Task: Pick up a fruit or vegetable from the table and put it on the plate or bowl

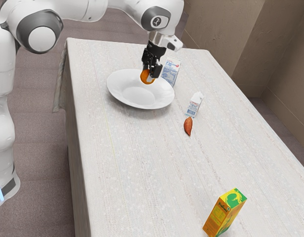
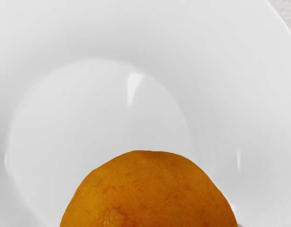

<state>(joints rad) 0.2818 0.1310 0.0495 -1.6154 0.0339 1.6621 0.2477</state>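
Arm [image 1: 3, 123]: our links wear smooth, glossy white shells with rounded edges and soft seams between the segments.
Shoulder joint cap [image 1: 41, 30]: a broad mid-grey ring around a plain white disc.
Wrist joint cap [image 1: 156, 21]: a dark grey disc with a small white mark we cannot read.
Flange [image 1: 156, 38]: a short silver-grey collar below our white wrist shell.
Side block [image 1: 175, 44]: a small white box with a grey edge, fixed beside the flange.
Gripper [image 1: 150, 75]: matte black, with a boxy body and two short black fingers, a light grey tip showing.
Base [image 1: 5, 190]: white, crossed by a dark grey band, with a light-blue glowing strip at its edge.
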